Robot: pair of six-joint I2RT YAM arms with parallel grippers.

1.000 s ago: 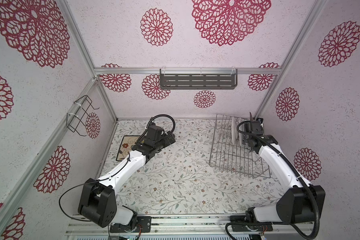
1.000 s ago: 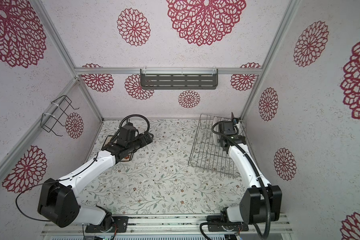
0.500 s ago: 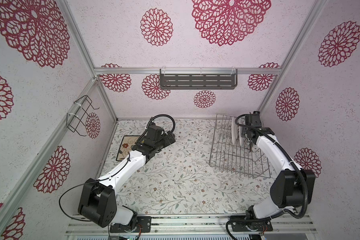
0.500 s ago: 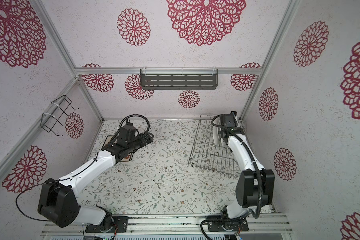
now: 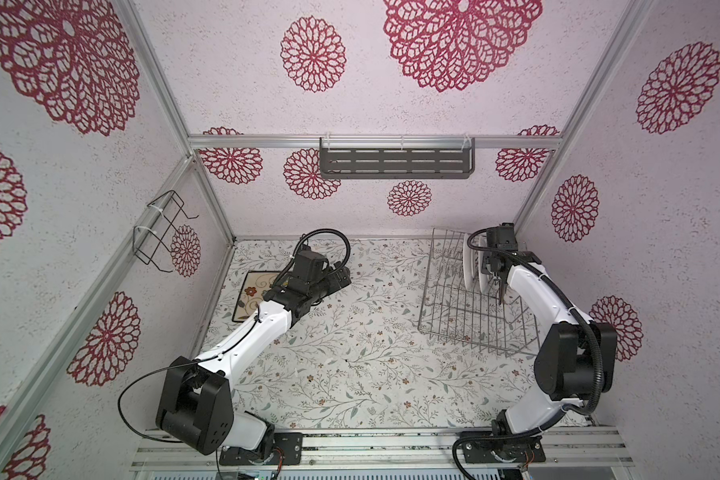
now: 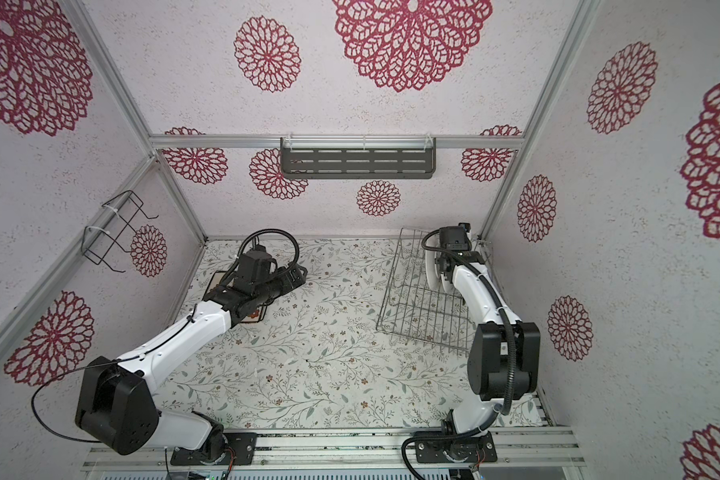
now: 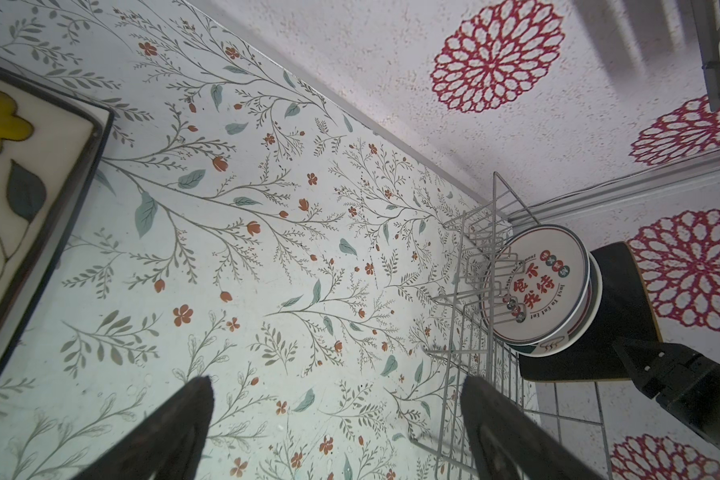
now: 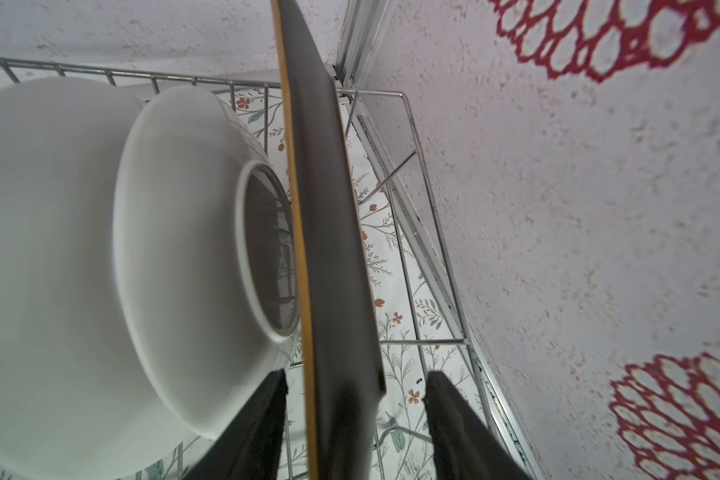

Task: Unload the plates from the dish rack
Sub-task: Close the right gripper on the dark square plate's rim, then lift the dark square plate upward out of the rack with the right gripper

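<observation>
Black fingers of the right gripper (image 8: 356, 374) stand on either side of the edge of the black plate (image 8: 329, 249). They are half-spread, and a thin gap shows between each finger and the plate, so the jaws bracket it without pressing on it. That square plate stands on edge in the dish rack (image 8: 433, 340), and a narrow ochre line runs along its rim. Just beside it stand two round white plates (image 8: 175, 249), also upright, with their undersides turned toward it and the nearer foot ring close to its face. In the left wrist view the fronts of these round plates carry red Chinese characters inside a dark ring. The black plate shows behind them, with the right arm's dark wrist against it. All three plates sit at the far end of the silver wire rack, near the corner of the right wall. In both top views the rack rests on the floral counter (image 5: 371, 353) at the right rear. Across the counter, the left gripper (image 7: 337, 415) hovers left of the middle and points toward the rack. Its jaws are spread wide with only the leafy pattern between them. Close behind it a cream flowered plate (image 5: 252, 299) with a dark rim lies flat on the counter by the left wall, partly hidden under the left arm.
</observation>
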